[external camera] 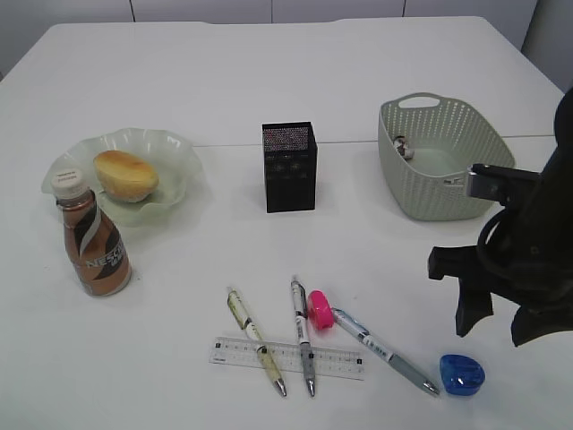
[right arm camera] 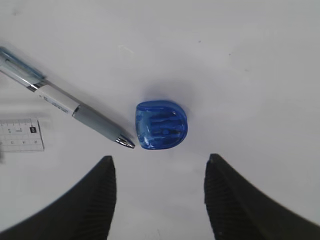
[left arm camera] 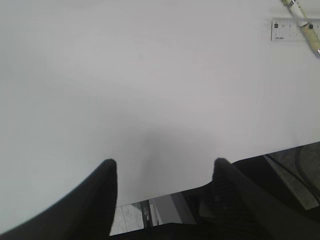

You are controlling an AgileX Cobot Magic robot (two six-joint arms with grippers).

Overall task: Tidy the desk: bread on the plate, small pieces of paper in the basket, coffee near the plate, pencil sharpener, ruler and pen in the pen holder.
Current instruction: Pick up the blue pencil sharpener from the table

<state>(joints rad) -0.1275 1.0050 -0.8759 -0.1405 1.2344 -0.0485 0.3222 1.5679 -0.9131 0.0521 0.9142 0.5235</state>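
Observation:
My right gripper [external camera: 494,330] [right arm camera: 160,162] is open and hovers just above a blue pencil sharpener [external camera: 461,374] [right arm camera: 161,125] at the front right. A grey-grip pen [external camera: 385,351] [right arm camera: 75,107] lies beside it, tip almost touching. Two more pens [external camera: 256,341] [external camera: 303,336] lie across a clear ruler [external camera: 336,358] [right arm camera: 20,135], next to a pink sharpener [external camera: 320,308]. The bread [external camera: 125,175] lies on the plate [external camera: 175,148], with the coffee bottle [external camera: 94,242] beside it. The black pen holder [external camera: 289,167] stands mid-table. My left gripper [left arm camera: 164,165] is open and empty over bare table.
The grey basket [external camera: 443,157] at the back right holds a small piece of paper [external camera: 403,146]. In the left wrist view the table's front edge runs just under the fingers, and the ruler's end [left arm camera: 287,29] and a pen [left arm camera: 306,20] show at the top right.

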